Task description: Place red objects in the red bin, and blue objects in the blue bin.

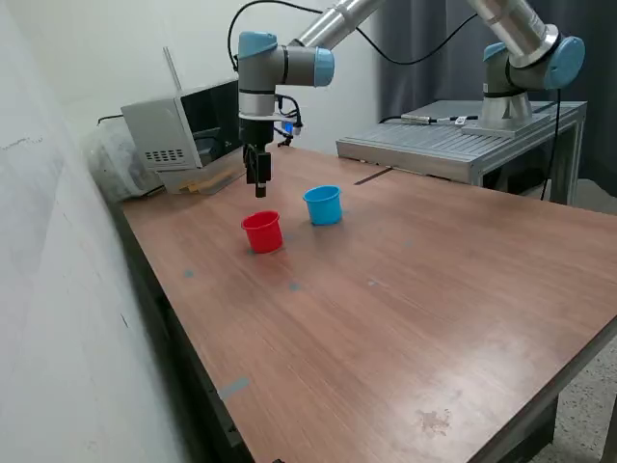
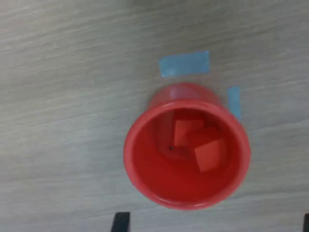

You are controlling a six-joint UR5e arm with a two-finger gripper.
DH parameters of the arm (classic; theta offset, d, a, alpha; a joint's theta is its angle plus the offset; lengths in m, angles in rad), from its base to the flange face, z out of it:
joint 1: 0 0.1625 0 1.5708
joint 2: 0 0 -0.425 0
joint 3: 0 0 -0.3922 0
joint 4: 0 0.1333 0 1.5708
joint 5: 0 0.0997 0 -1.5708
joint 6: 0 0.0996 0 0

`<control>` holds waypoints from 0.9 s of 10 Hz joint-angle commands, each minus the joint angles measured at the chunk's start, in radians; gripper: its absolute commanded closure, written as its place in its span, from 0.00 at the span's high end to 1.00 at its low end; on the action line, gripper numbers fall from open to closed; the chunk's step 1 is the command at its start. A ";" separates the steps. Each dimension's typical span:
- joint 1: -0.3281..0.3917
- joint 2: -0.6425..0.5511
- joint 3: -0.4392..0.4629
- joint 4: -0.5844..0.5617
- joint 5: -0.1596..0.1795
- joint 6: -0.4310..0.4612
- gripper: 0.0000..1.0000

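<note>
Standing upright on the brown wooden desk (image 1: 405, 289), nearer the camera than anything else on it: red cup (image 1: 262, 232), rim up. Lying inside that cup, seen from the wrist view straight down its mouth: two red cubes (image 2: 188, 132) (image 2: 210, 154), close together on the bottom, each tilted a little differently. Stuck flat on the desk just beside the red cup's base: two strips of pale blue tape (image 2: 184, 64) (image 2: 234, 101), one wide, one narrow. Standing just beyond the red cup, toward the exterior view's right and near it without touching: light blue cup (image 1: 323, 205), also upright; contents not visible from this angle. Hanging directly above and slightly behind the red cup, clear of its rim: gripper (image 1: 259, 192), pointing down at a slight tilt, holding nothing visible; fingers too dark and small to tell whether parted or together. Sitting at the far edge of the desk, well behind the red cup: grey box-shaped machine (image 1: 178, 130).
</note>
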 commanded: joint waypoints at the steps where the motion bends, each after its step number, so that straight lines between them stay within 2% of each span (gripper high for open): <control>1: 0.024 -0.172 0.120 0.113 -0.002 0.000 1.00; 2: 0.087 -0.301 0.200 0.180 -0.007 0.008 1.00; 4: 0.172 -0.557 0.310 0.396 -0.008 0.035 1.00; 6: 0.249 -0.731 0.355 0.614 -0.010 0.164 1.00; 7: 0.314 -0.815 0.366 0.723 -0.008 0.175 1.00; 9: 0.385 -0.908 0.362 0.820 -0.005 0.173 1.00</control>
